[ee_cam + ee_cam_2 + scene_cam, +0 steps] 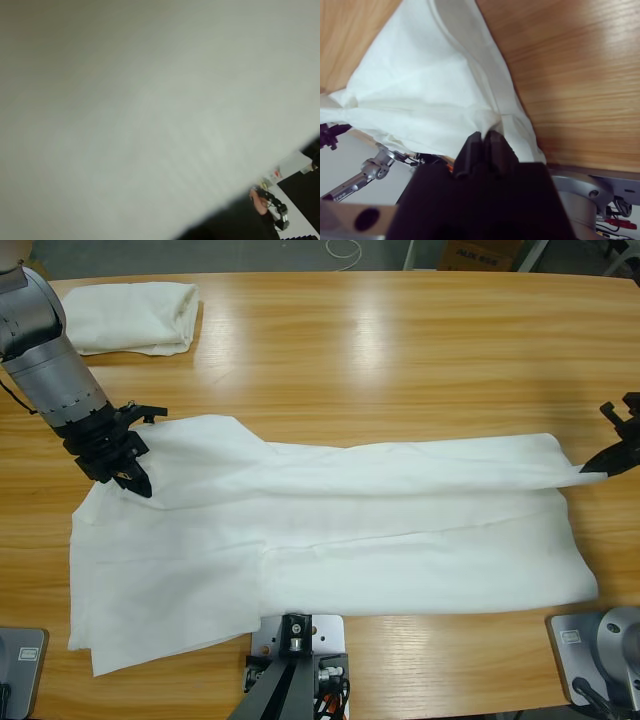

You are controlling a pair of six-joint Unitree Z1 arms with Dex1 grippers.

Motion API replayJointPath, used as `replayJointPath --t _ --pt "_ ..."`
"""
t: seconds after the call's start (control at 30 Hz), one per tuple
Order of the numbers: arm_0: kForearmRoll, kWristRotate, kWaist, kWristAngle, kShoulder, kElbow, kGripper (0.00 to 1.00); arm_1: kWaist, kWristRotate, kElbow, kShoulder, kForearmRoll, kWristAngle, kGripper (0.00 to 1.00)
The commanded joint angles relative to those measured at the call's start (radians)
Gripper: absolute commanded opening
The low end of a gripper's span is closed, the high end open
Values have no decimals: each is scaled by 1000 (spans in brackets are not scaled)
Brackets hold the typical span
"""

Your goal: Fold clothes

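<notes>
Right gripper (485, 142) first: its black jaws are pinched tight together on a corner of the spread T-shirt (330, 530), the cloth bunched right at the tips. In the high view that gripper (600, 468) sits at the table's right edge, holding the shirt's upper right corner. Over on the left, the left gripper (130, 472) is down on the shirt's upper left part, but white fabric fills its wrist view and I cannot tell how its jaws stand. The shirt itself lies flat across the middle of the wooden table (400, 350), stretched long between the two arms. Well apart, in the far left corner, a folded T-shirt (130, 318) rests on its own.
</notes>
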Motion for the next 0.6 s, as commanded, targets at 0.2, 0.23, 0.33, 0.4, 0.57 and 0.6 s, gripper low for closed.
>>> replayJointPath --t 0.2,0.23,0.33,0.4,0.57,0.6 --pt "-17 2 -7 -42 -3 23 290 -13 103 10 -8 30 -91 1000" --pt "-14 3 -9 -51 -4 23 684 -13 113 10 -24 30 -99 1000" --pt "-9 3 -21 -53 -38 24 996 -13 130 4 -83 16 -108 1000" --pt "-9 -1 -21 -53 -87 18 997 -9 116 -5 -129 -3 -87 1000" --pt "-9 -68 -23 -2 -283 17 1000 178 14 -16 -216 -69 54 491" --pt "-12 -70 -26 3 -315 19 999 242 4 -16 -209 -89 53 114"
